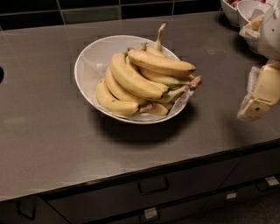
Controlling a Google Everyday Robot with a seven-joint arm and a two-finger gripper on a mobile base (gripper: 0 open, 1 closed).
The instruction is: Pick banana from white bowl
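Centre-left of frame, on dark grey countertop (43,131), sits wide shallow glossy white bowl (89,61) w/ a heap of fatter curved yellow bananas (131,81). On top of heap, upper-centre: long slim near-straight yellow banana (159,62), resting across the others, upper side free. Its long axis runs approx left-right in frame, dipping a little to the right. Dark tip points right, i.e. towards the arm.

Right edge of frame, mid-height: cream-coloured two-finger gripper (253,107), above the counter, well apart from bowl, no object seen in it. Wide vs narrow: wide open. Upper right corner: smaller deeper white bowls (247,11), not the target.

Key relation: banana lies left and slightly up-frame of gripper, nearly end-on to it. My judgement: approach needs leftward travel, plus wrist turned to close across banana's short width, not along its length.
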